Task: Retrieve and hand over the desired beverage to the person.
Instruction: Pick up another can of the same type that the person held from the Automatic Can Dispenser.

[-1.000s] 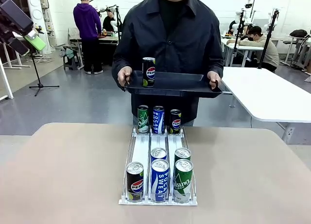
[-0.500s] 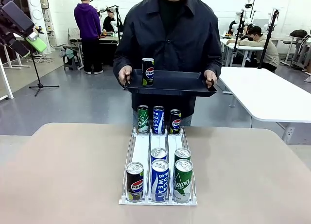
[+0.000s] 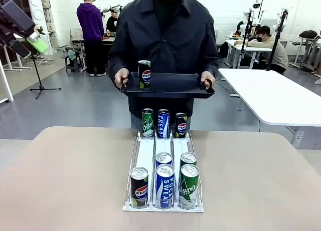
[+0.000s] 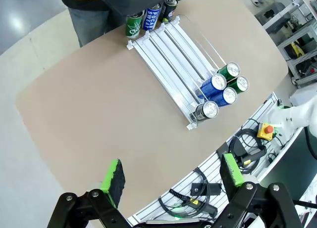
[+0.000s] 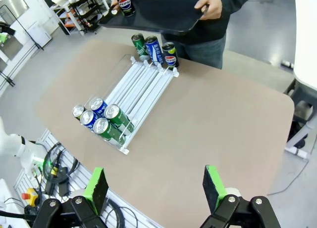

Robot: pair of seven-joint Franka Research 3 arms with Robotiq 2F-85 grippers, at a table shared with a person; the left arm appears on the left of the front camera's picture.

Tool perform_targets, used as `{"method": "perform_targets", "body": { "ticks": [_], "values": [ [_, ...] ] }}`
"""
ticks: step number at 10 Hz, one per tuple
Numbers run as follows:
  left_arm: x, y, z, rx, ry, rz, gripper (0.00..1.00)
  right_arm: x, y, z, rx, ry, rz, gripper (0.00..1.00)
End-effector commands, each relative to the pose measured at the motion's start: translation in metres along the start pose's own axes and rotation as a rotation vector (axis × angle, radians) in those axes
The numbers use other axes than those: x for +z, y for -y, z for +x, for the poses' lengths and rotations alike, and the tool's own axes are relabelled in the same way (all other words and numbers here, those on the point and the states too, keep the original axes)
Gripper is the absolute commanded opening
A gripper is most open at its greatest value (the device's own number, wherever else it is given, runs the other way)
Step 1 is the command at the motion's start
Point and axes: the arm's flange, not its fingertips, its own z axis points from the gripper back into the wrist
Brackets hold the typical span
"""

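**Front and wrist views, read left to right.** We see the left gripper (image 4: 172,172) raised high, out past the left edge of the tabletop (image 3: 65,176). In its wrist view the green pads (image 4: 113,176) stand wide apart with nothing between them, so it is released.

Along the middle of the tabletop, from near edge to far edge, lies a white rack (image 3: 145,156) with three lanes. At its near end stand a black Pepsi can (image 3: 139,187), a blue Pocari Sweat can (image 3: 165,186) and a green can (image 3: 188,186). A second blue can (image 3: 163,160) and a second green can (image 3: 188,160) stand just behind these in the middle and right lanes. At the rack's far end, by the far edge, stand three upright cans (image 3: 163,123): green, blue and black.

Beyond the far edge stands the person (image 3: 168,35), both hands gripping a black tray (image 3: 175,85). We find the tray's Pepsi can (image 3: 144,74) upright at the tray's left end, just beside the person's hand (image 3: 122,79).

The right gripper (image 5: 155,187) hangs above the near edge, its fingers spread and empty.
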Motion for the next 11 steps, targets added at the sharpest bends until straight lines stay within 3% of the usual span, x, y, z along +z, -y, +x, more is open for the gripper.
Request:
{"method": "perform_targets", "body": {
  "ticks": [1, 11],
  "values": [
    [0.0025, -0.0017, -0.0002, -0.002, -0.001, -0.015, 1.00, -0.0013, 0.0001, -0.0003, 0.015, 0.004, 0.026, 1.00],
    [0.0025, -0.0017, -0.0002, -0.002, -0.001, -0.015, 1.00, -0.0013, 0.0001, -0.0003, 0.015, 0.004, 0.026, 1.00]
  ]
}}
